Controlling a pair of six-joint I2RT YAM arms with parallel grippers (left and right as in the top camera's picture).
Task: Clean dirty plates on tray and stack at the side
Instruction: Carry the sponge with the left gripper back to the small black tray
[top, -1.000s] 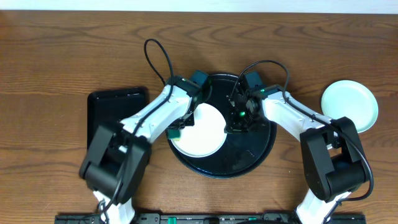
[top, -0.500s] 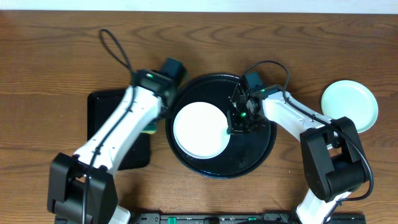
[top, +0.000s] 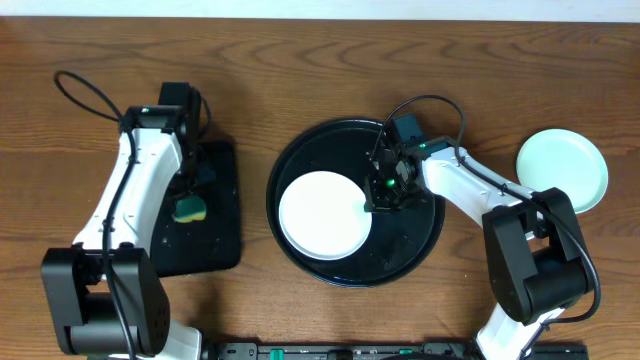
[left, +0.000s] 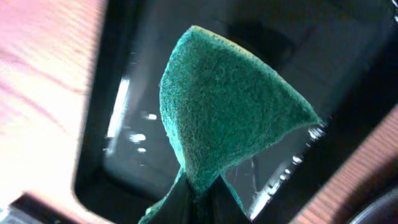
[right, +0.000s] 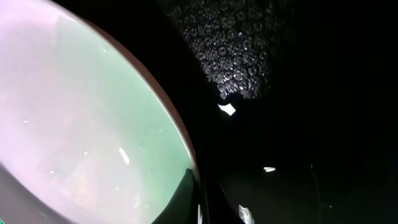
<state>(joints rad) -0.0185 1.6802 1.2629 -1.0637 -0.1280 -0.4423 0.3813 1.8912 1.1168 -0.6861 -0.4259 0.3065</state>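
At the far left the left arm reaches over a rectangular black tray (top: 222, 215) that lies on the wooden table (top: 320, 70); the left gripper (top: 190, 196) is clenched on a green sponge (top: 188, 210), pinching it at one edge; in the left wrist view the sponge fans out from the closed fingers, its rough green face turned to the camera, with the glossy floor of the rectangular tray behind it; whether the sponge touches that floor I cannot tell.

Just right of it, apart from the rectangular tray, sits the tray (top: 412, 245), round, black and glossy with a raised rim; the white plate (top: 322, 213) lies inside it on the left half, close to the left rim; specks of wet glisten on the bare black surface to its right.

The right gripper (top: 378, 203) is down inside the tray at the right edge of the white plate, clenched on its rim; in the right wrist view the pale rim curves down between the two closed fingers.

Farthest right, well apart from the tray, the mint plate (top: 561, 170) rests on the table beside the right arm.
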